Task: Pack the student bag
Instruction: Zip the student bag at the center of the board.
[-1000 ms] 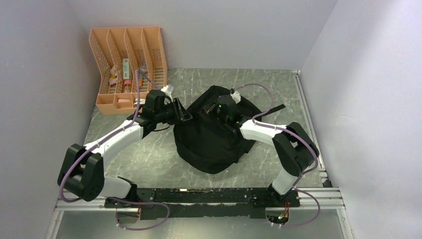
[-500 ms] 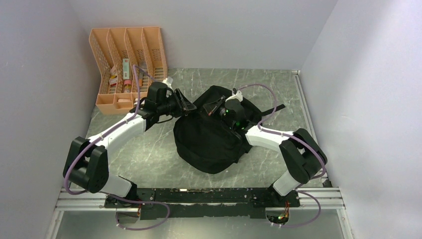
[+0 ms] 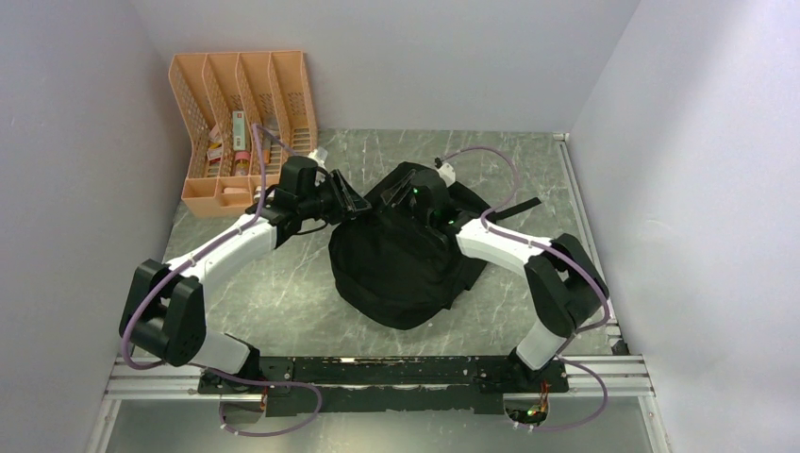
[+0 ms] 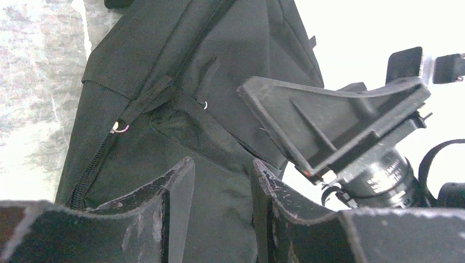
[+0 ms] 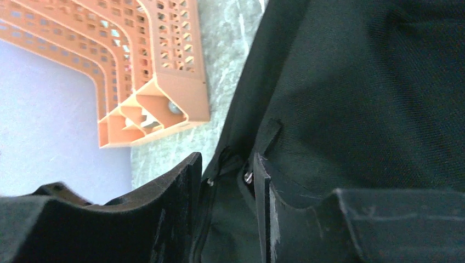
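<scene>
The student bag [image 3: 401,264] is a black backpack lying in the middle of the table. My left gripper [image 3: 357,205] is at its upper left edge. In the left wrist view a fold of bag fabric [image 4: 219,197] fills the gap of that gripper [image 4: 222,167], which is part open. My right gripper [image 3: 389,206] hovers just to the right, over the bag's top. Its jaws [image 5: 226,164] stand open astride the zipper line, with a small metal zipper pull [image 5: 248,176] close to the right finger. One right finger [image 4: 329,120] shows in the left wrist view.
An orange mesh desk organiser [image 3: 243,127] holding several small items stands at the back left against the wall; its end [image 5: 159,104] shows beyond the bag. Grey walls close in left, back and right. A metal rail [image 3: 585,226] runs along the table's right side.
My right gripper has opened from shut and risen slightly over the bag's top. My left gripper rose and moved back, then stayed put.
</scene>
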Tool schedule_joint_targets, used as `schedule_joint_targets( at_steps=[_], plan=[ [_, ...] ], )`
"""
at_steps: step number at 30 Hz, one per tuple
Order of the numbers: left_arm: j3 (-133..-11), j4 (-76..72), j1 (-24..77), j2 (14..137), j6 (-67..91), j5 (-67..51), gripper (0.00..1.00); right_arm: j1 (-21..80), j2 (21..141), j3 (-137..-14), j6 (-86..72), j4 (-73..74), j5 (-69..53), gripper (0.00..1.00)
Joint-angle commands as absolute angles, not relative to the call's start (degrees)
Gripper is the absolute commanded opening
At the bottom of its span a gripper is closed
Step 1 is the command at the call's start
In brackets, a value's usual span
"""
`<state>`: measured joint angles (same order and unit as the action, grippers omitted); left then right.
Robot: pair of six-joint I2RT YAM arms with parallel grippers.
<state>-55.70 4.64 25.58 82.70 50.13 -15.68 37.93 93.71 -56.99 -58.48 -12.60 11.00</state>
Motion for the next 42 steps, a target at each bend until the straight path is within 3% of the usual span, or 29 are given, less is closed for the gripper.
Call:
schedule_joint_targets(
  at_steps=[1, 17, 27, 30, 42],
  plan=[
    [-55.4, 5.8, 25.1, 80.7, 49.0, -14.4, 0.46, 37.8, 97.1, -60.4, -60.2, -6.2, 12.4, 0.44],
    [-55.1, 6.5, 25.1, 80.0, 48.4, -14.3, 0.45, 37.8, 105.1, -66.2, -60.1, -3.8, 9.2, 0.42],
    [-53.7, 6.3, 25.1, 79.2, 48.7, -14.2, 0.45, 37.6, 106.6, -67.5, -58.3, -4.3, 9.0, 0.14],
    [-53.7, 6.6, 25.0, 79.2, 48.5, -14.0, 0.45, 37.6, 105.4, -66.7, -56.8, -5.1, 10.0, 0.00],
    [-54.0, 6.0, 25.0, 79.8, 49.3, -14.4, 0.45, 36.3, 96.0, -56.8, -48.2, -20.9, 9.0, 0.00]
  ],
)
